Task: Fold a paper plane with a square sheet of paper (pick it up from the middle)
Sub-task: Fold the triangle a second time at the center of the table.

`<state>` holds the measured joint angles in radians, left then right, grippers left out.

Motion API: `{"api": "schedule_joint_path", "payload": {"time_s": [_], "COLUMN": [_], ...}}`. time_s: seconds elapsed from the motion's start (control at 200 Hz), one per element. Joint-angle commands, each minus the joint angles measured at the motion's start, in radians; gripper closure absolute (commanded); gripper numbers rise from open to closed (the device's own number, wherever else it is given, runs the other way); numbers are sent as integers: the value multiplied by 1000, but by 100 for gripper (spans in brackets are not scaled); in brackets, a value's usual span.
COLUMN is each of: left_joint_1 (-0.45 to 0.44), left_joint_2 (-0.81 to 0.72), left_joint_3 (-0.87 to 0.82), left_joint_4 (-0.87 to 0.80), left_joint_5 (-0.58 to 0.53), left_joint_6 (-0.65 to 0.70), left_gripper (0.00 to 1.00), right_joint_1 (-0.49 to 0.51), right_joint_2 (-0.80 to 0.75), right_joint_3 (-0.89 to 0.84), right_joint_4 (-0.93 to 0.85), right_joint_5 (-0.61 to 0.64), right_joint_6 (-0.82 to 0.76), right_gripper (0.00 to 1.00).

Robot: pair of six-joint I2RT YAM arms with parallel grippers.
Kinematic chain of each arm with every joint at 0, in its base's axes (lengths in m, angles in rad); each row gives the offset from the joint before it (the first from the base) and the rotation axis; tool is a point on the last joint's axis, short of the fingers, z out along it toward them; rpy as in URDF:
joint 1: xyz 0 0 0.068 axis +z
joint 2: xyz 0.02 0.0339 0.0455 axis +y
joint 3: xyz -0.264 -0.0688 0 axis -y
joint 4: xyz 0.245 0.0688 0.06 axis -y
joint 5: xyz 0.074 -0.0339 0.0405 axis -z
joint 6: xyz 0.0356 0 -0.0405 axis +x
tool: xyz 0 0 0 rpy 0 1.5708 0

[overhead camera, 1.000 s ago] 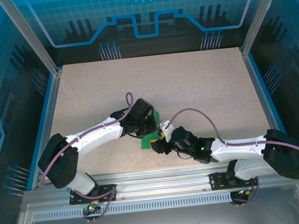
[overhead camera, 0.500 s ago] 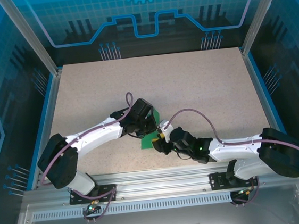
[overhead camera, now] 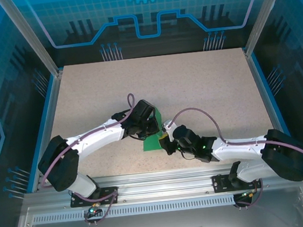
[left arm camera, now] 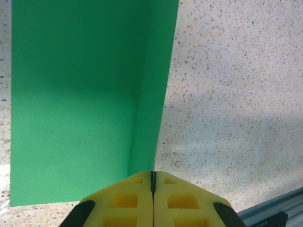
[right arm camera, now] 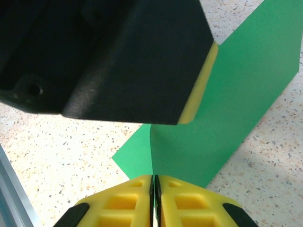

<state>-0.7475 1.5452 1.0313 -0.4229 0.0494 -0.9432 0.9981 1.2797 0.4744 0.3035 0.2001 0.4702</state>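
One speckled table (overhead camera: 203,86) bears two arms, left arm (overhead camera: 94,137) and right arm (overhead camera: 242,148), and one square sheet of paper (left arm camera: 75,104) at the front middle between them. The sheet is bent into two panels, one flat and one raised, and its crease runs away from the bases, leaning right. The left gripper (left arm camera: 153,176) pinches the raised panel tight, and the right gripper is still closing on it

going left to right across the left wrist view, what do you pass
flat part of the thin bright-green paper sheet → its raised flap → speckled beige tabletop → grey metal rail
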Motion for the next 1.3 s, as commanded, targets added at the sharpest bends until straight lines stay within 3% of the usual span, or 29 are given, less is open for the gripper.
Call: {"api": "schedule_joint_path", "payload": {"time_s": [0.0, 0.155, 0.315, 0.51, 0.94, 1.29], "left_joint_1": [-3, -2, 12, 27, 56, 57], "left_joint_2": [-26, -54, -94, -163, -247, -235], "left_joint_3": [-2, -2, -21, -70, -187, -211], "left_joint_4": [-35, -60, -77, -79, -50, -22], "left_joint_5": [1, -33, -58, -97, -105, -71], "left_joint_6": [-5, 7, 7, 5, 7, 43], "left_gripper": [86, 75, 53, 37, 42, 51], "right_joint_1": [-23, -59, -103, -134, -266, -333], "right_joint_2": [-5, 4, 25, 102, 336, 436], "right_joint_3": [32, 40, 58, 135, 321, 425], "right_joint_4": [-24, -27, -60, -136, -309, -416], "right_joint_5": [-51, -144, -242, -362, -572, -640], "right_joint_6": [12, 9, 11, -2, -22, -136], "right_gripper": [91, 97, 97, 97, 94, 91]}}
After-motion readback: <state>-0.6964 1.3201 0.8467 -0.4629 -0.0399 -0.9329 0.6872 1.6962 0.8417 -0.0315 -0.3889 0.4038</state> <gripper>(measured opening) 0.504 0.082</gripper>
